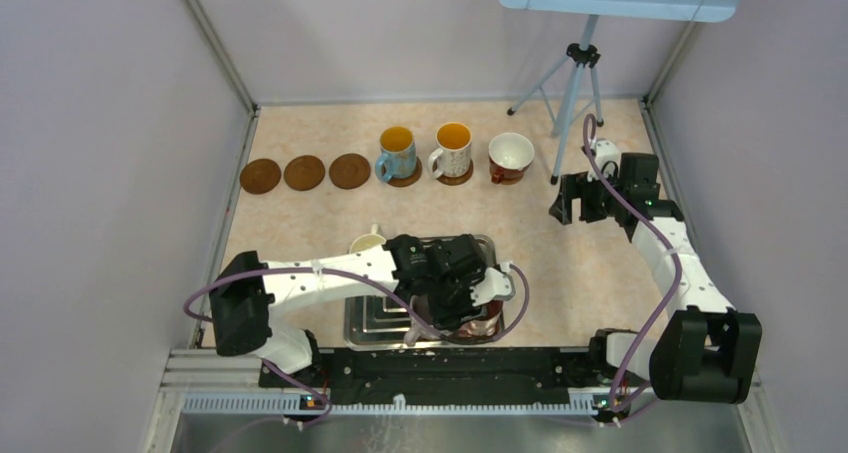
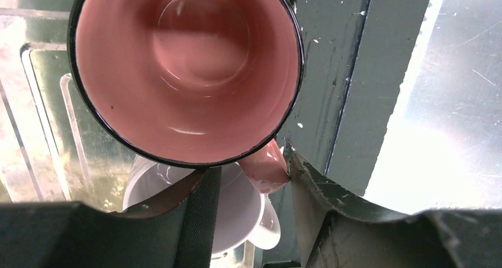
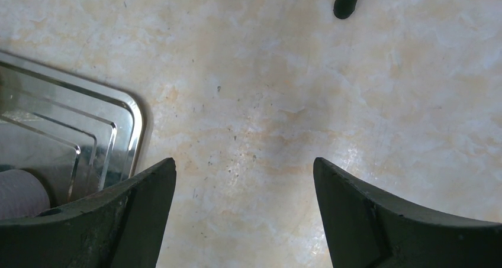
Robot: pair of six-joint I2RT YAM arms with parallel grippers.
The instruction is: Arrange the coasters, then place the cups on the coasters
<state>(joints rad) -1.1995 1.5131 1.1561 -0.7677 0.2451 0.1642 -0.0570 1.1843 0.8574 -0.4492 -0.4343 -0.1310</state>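
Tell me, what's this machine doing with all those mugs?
It's setting mugs on coasters. The left gripper hangs over the silver tray, its fingers either side of the pink mug's handle, not yet clamped. A pale lilac mug is close by. Three mugs stand in the back row, next to three bare coasters. The right gripper hovers open above the table, holding nothing.

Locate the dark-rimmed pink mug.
The pink mug is over the silver metal tray, left wrist view, handle between the left pincer's fingers, pale lilac mug close by.
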